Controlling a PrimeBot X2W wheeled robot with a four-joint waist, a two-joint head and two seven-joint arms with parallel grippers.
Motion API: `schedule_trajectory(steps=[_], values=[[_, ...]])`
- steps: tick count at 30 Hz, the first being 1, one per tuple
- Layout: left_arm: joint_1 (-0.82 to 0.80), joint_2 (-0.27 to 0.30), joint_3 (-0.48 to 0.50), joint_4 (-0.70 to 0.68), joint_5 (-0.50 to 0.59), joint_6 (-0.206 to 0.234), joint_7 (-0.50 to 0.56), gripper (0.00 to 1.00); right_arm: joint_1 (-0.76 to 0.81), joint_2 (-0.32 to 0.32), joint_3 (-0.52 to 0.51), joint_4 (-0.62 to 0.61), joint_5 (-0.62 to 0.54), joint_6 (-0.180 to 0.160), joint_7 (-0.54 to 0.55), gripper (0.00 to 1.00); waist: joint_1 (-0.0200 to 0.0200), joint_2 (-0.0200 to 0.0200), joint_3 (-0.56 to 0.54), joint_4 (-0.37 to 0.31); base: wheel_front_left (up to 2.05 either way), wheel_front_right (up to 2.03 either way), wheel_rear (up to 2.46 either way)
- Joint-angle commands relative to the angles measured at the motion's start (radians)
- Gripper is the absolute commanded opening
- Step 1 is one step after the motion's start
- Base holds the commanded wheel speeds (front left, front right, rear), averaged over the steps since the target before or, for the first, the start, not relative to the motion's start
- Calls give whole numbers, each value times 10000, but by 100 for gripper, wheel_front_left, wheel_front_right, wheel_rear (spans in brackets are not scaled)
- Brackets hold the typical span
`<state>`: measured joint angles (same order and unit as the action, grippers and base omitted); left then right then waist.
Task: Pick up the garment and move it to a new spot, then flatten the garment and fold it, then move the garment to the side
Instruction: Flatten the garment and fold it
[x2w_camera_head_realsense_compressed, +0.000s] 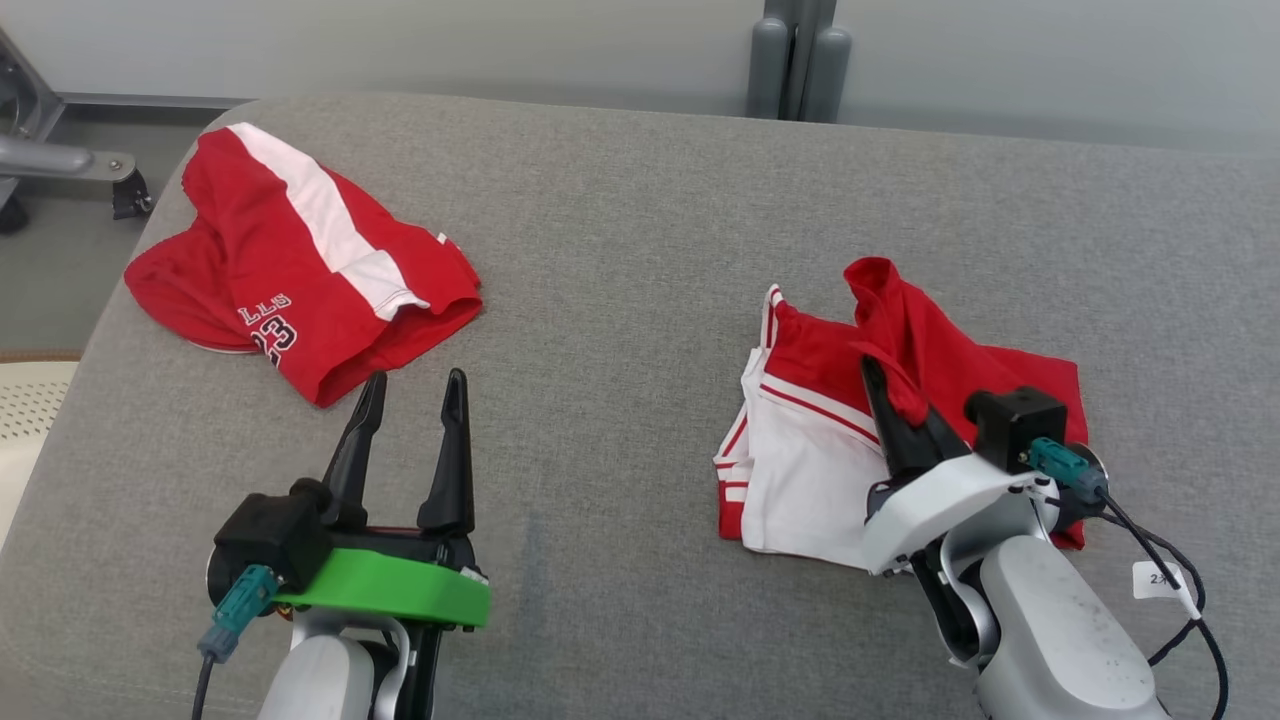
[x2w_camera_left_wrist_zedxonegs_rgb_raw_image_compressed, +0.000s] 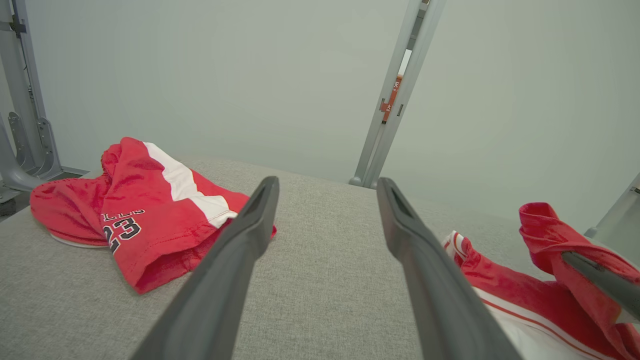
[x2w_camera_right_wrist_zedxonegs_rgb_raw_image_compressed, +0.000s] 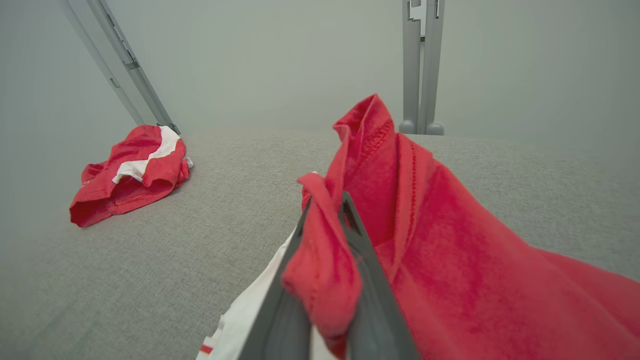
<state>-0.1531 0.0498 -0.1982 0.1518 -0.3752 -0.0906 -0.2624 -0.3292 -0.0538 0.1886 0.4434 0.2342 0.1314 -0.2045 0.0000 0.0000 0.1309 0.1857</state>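
A red and white garment (x2w_camera_head_realsense_compressed: 830, 420) lies crumpled on the right of the grey table (x2w_camera_head_realsense_compressed: 620, 250). My right gripper (x2w_camera_head_realsense_compressed: 885, 385) is shut on a red fold of it, and the cloth rises into a peak (x2w_camera_right_wrist_zedxonegs_rgb_raw_image_compressed: 370, 145) past the fingertips. The pinched fold (x2w_camera_right_wrist_zedxonegs_rgb_raw_image_compressed: 322, 260) bulges between the dark fingers (x2w_camera_right_wrist_zedxonegs_rgb_raw_image_compressed: 372, 280) in the right wrist view. My left gripper (x2w_camera_head_realsense_compressed: 415, 385) hovers open at the lower left, just below a second red garment with a white stripe and "23" (x2w_camera_head_realsense_compressed: 300, 260). Nothing is between its fingers (x2w_camera_left_wrist_zedxonegs_rgb_raw_image_compressed: 240, 250). That garment (x2w_camera_left_wrist_zedxonegs_rgb_raw_image_compressed: 145, 210) lies just left of them.
A grey post (x2w_camera_head_realsense_compressed: 798, 55) stands behind the table's far edge. A metal frame with a caster (x2w_camera_head_realsense_compressed: 70, 160) sits off the far left corner. Bare grey table surface (x2w_camera_left_wrist_zedxonegs_rgb_raw_image_compressed: 325, 270) runs between the two garments. A cable with a tag (x2w_camera_head_realsense_compressed: 1160, 580) hangs from my right wrist.
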Motion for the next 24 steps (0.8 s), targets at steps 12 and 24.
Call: schedule_trajectory(steps=[12,24], values=[[149,16,-112,47,-149,15,-32,100,-206,27,1238,1462,570,-16,-304,0,0,0,73,552,0,0,0],[192,16,-130,73,-122,70,-32,100,-702,15,2851,1763,1395,-16,-549,100,0,0,104,441,0,0,0]])
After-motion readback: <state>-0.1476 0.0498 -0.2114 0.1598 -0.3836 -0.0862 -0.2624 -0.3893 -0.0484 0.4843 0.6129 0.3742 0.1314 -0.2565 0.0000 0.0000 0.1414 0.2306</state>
